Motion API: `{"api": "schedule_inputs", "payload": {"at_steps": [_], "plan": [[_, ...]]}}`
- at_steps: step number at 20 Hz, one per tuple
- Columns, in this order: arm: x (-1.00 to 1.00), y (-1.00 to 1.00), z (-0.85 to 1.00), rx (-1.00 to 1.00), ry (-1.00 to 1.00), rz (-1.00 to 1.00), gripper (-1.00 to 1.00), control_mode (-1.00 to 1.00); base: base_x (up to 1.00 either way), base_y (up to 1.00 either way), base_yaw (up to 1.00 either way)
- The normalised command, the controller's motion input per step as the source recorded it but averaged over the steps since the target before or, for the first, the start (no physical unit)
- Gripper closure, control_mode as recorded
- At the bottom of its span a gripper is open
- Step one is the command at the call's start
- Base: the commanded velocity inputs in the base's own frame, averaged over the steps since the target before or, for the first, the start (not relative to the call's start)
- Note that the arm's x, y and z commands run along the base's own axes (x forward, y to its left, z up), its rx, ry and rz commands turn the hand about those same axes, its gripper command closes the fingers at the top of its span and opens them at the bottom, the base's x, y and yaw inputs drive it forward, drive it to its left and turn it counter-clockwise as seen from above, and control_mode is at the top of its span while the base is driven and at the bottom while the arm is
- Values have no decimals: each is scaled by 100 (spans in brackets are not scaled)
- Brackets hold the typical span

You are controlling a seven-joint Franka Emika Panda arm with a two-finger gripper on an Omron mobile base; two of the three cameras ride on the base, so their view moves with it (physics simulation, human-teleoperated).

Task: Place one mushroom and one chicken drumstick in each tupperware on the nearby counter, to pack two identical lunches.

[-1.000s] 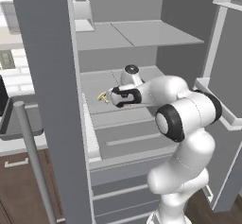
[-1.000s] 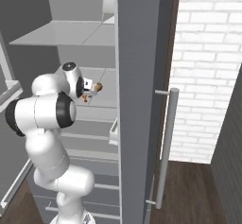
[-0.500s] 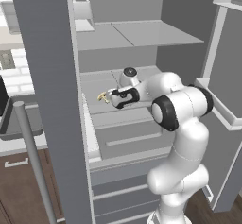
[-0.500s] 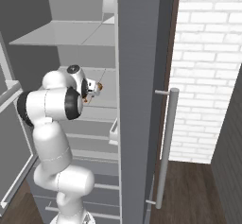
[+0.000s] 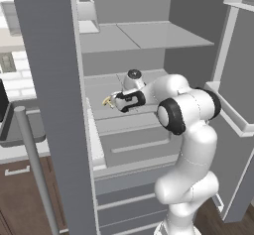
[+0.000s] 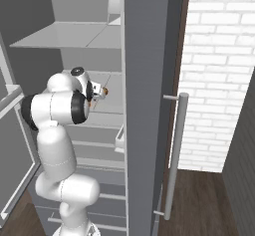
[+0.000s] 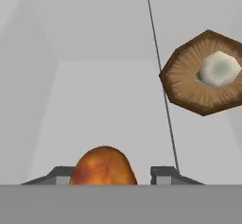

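So, reaching deep into the open fridge [image 5: 124, 40], onto its middle shelf [image 5: 99, 88]. Gripper [image 7: 111, 175] sitting around a chicken drumstick [image 7: 103, 166], plump end between the fingertips [image 7: 163, 175]; can't tell if actually squeezing it yet. Brown mushroom [image 7: 205, 72] lying underside-up just beyond, off to the right.

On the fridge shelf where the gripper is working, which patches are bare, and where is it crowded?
In the hand view, the shelf lies bare left of the brown mushroom, back to the rear wall. It is crowded at the gripper, where the chicken drumstick sits between the fingertips, mushroom close by on the right.
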Motion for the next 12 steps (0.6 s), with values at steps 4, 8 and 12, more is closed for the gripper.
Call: {"api": "schedule_inputs", "payload": {"at_steps": [4,8,12], "plan": [[-1,0,0,0,-1,0,100,-100,0,0,0],[-61,-4,15,0,-10,0,100,-100,0,0,0],[-100,-15,57,0,-46,0,100,-100,0,0,0]]}}
